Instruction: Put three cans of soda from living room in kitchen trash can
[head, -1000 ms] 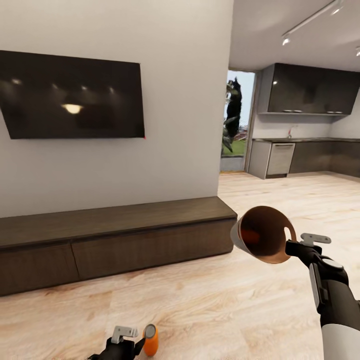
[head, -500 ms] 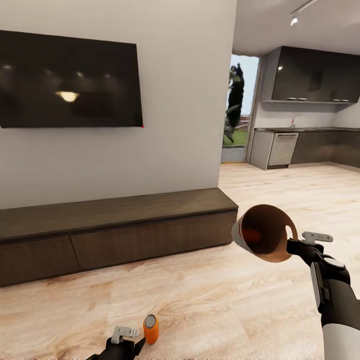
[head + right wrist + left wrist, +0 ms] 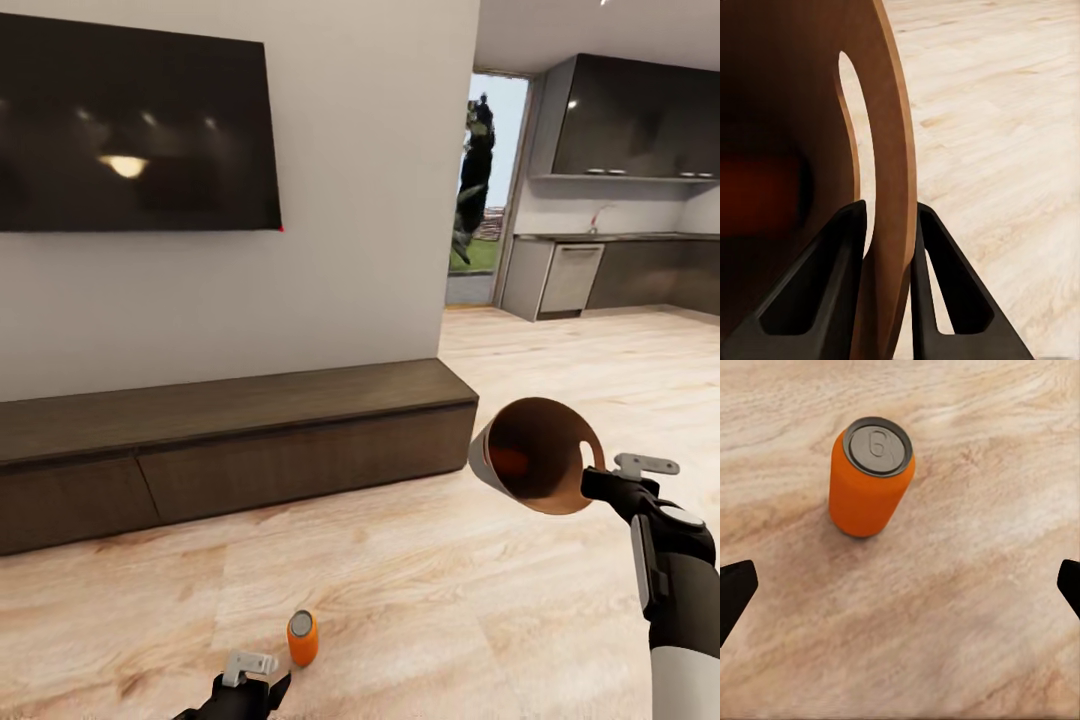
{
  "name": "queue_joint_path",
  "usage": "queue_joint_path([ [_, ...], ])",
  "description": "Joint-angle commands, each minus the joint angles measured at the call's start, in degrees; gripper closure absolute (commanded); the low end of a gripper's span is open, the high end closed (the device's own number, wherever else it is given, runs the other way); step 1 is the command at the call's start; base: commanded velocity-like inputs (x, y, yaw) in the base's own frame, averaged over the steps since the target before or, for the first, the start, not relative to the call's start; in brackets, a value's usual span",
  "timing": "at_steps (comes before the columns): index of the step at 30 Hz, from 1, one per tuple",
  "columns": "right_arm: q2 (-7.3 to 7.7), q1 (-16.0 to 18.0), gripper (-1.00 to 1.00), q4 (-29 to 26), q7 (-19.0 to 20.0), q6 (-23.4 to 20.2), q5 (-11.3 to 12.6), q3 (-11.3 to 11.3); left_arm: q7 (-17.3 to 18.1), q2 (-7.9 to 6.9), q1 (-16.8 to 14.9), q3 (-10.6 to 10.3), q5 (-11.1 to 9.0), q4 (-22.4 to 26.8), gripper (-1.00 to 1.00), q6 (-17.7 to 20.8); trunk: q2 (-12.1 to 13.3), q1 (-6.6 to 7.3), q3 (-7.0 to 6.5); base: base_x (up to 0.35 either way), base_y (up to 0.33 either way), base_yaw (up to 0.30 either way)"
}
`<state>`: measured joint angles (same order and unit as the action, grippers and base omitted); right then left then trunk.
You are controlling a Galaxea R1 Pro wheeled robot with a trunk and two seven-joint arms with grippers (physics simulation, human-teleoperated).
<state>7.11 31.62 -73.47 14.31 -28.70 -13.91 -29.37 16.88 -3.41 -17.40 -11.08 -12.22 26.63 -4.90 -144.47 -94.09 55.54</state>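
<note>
The right gripper (image 3: 886, 225) is seen with its jaws clamped on the thin wall of a brown bin (image 3: 540, 455), one finger inside and one outside, beside a slot-shaped handle cutout. The bin is held tipped on its side, mouth turned toward the camera, and a reddish-orange object is dimly seen inside it (image 3: 512, 462); what it is cannot be told. The left gripper (image 3: 900, 585) is held with its jaws wide apart above the wooden floor (image 3: 420, 600), nothing between them. Just ahead of it, the orange soda can (image 3: 870, 476) is stood upright on the floor, long axis vertical, pale grey top with pull tab facing up. No writing can be read on it. A low dark bench (image 3: 230, 440) is set along the wall beyond.
</note>
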Motion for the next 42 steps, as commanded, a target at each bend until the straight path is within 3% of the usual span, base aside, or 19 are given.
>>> queue_joint_path([
  [1, 0.0, 0.03, 1.0, -0.13, 0.37, -0.11, 0.62, 0.0, 0.0, 0.01, 0.0, 0.0, -0.02, 0.0, -1.0, -0.01, -0.02, -0.02, 0.22, 0.0, 0.0, 0.0],
  [24, 0.09, 0.02, 1.0, -0.93, 0.45, -0.3, 0.8, -0.06, 0.0, 0.06, 0.0, -0.01, 0.07, -0.01, -1.0, -0.68, -0.33, -0.61, 5.31, 0.0, 0.0, 0.0],
  [42, 0.0, 0.02, 1.0, -1.67, 0.46, -0.39, 0.97, 0.01, 0.0, 0.07, 0.0, 0.0, 0.01, -0.01, -1.0, -0.72, -0.33, -0.61, 5.31, 0.0, 0.0, 0.0],
])
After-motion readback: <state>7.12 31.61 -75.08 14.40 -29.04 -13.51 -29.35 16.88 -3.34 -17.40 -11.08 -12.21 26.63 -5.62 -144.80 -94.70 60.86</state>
